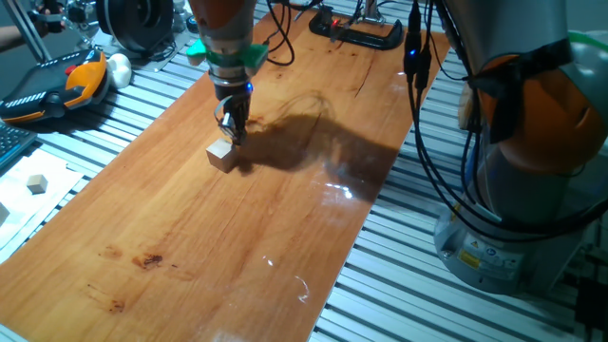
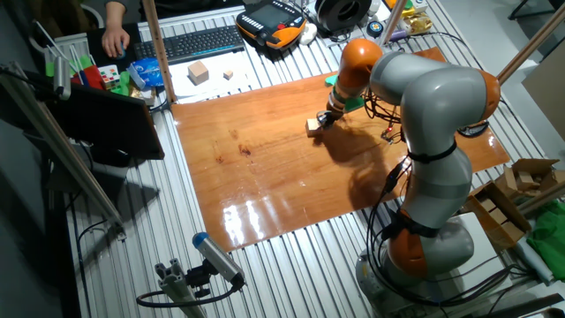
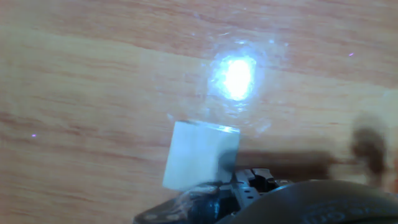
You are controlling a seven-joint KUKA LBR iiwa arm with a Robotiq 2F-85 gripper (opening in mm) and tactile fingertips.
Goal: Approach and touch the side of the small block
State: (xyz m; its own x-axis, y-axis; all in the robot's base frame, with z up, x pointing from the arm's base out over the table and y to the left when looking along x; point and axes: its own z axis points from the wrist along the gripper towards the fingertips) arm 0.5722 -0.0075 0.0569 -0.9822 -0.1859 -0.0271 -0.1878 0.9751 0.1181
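— Where did the small light-tan wooden cube (image 1: 221, 154) sit?

— On the glossy brown wooden desk (image 1: 190, 237), toward its far half in one fixed view, directly below the arm's dark two-finger claw (image 1: 233, 130). From the other fixed view the same cube (image 2: 312, 126) lay just beside the claw (image 2: 324, 120), on the side facing the black keyboard (image 2: 201, 42).

— Were they touching?

— The fingertips came down right at the cube's upper edge, touching it or nearly so (the fixed views were too coarse to settle it). In the hand view the cube's pale top (image 3: 200, 155) met the dark claw body (image 3: 249, 193) at the bottom of the frame, with a bright glare spot on the wood beyond.

— Was the claw released or clenched?

— Clenched; the fingers were fully shut, with no gap between them. Nothing was grasped between them.

— Anything else nearby?

— A smaller whitish cube (image 1: 37, 183) lay off the board, well apart.
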